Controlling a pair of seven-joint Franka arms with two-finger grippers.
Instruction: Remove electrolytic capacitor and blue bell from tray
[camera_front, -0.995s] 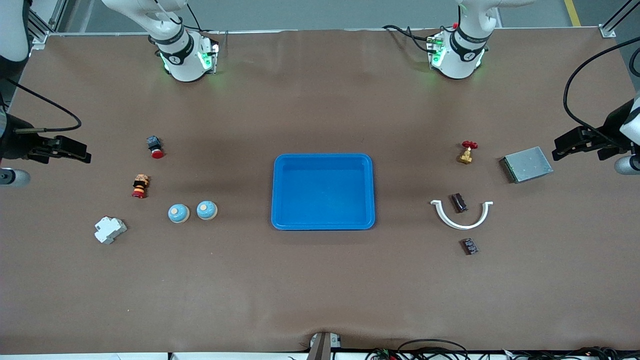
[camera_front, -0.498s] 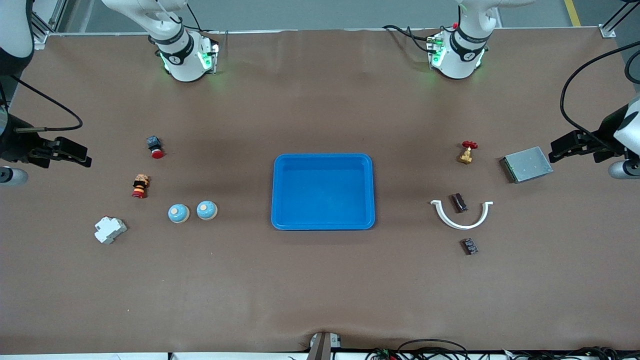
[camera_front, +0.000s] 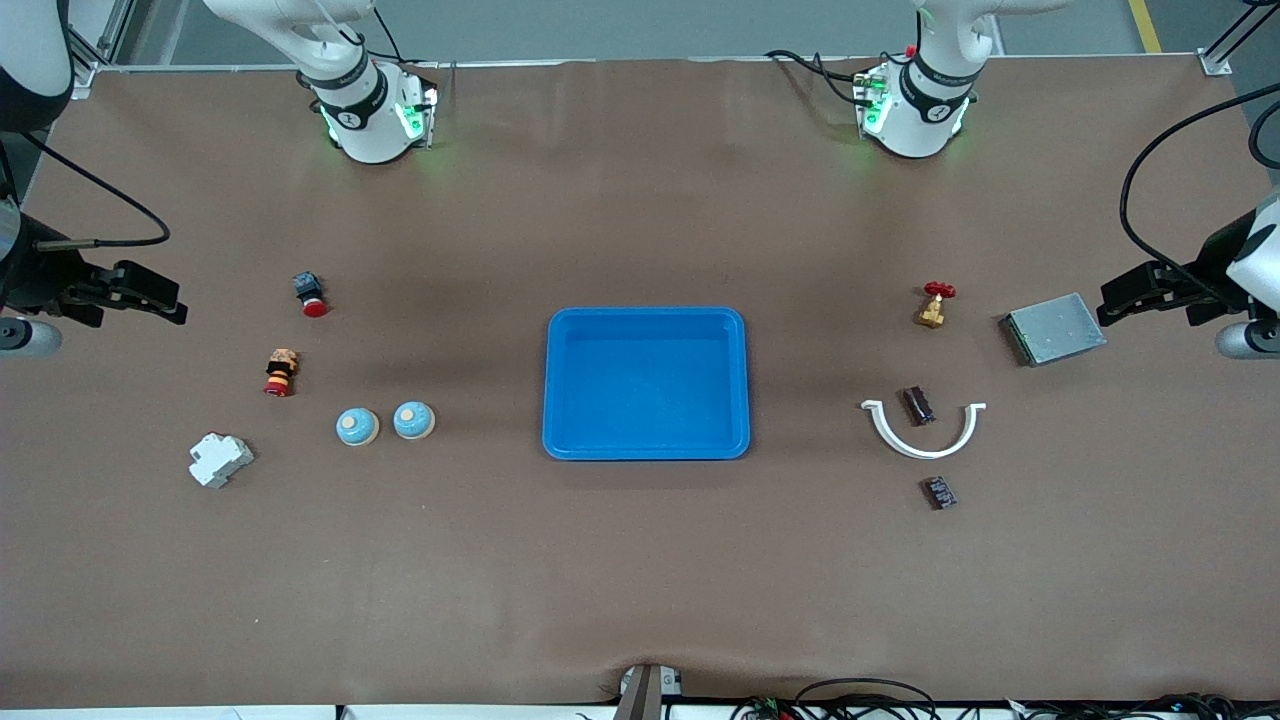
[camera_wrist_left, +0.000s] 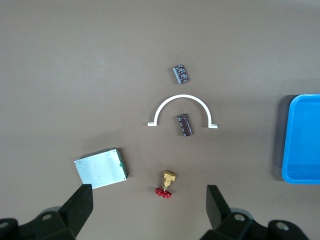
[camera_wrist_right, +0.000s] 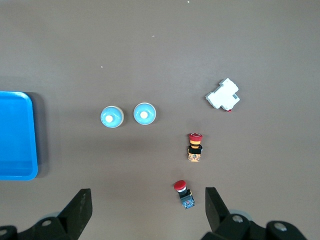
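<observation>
White arc (camera_front: 922, 432) around one capacitor (camera_front: 918, 405)

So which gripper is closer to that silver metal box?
Left. The left gripper hovers right beside the silver box; the right gripper waits at the table's right-arm end.

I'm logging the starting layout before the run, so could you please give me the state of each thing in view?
Left tool: open, holding nothing, up over the table's end by the metal box.
Right tool: open, holding nothing, up over the table's other end.
Blue tray: empty.
Two bells: side by side on the table, outside the tray.
Capacitor in the white arc: lying on the table.
Second capacitor: lying on the table, nearer the camera.
</observation>
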